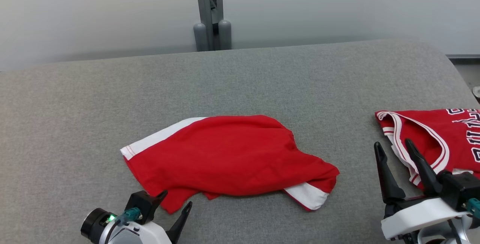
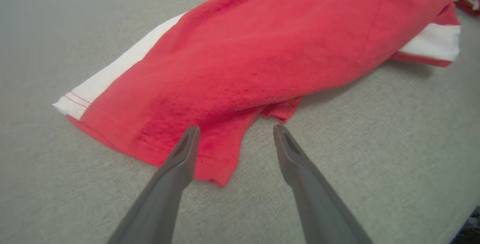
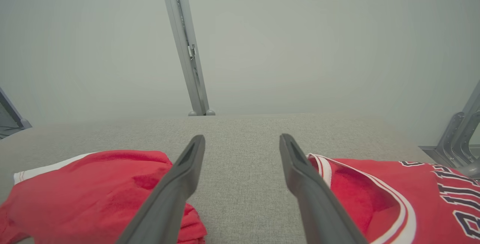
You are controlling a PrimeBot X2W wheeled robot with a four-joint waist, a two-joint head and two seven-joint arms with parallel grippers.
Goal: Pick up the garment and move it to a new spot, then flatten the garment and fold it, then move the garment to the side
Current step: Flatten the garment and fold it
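Garment (image 1: 225, 154): red cloth with white bands, lying crumpled near the middle of the bench (image 1: 262, 75), its right end tucked under itself; not yet lifted.
Hem corner (image 2: 215, 169): stitched red flap pointing towards the robot and lying loose on the bench; the likeliest place to take hold (judged from how the claw is aimed).
Left claw (image 1: 177, 198): spread wide and holding nothing. In the left wrist view one finger lies over the hem corner and the other over bare bench, so the flap's edge falls between them for a pinch; whether a tip touches cloth cannot be told.
Right claw (image 1: 393, 143): spread wide and empty, raised beside the jersey's armhole; probably kept clear so the left arm has room.
Jersey (image 1: 442, 135): red vest with white trim and dark lettering, laid flat at the bench's right edge, apart from the garment; seemingly set aside, not in work.
Post (image 1: 208, 11): grey upright behind the bench's far edge; no part in the task.
Stage: pick-up about to begin; moving, flattening and folding all remain.
Risk: the hem lies thin and flat, so a pinch may catch one layer only or slip off.
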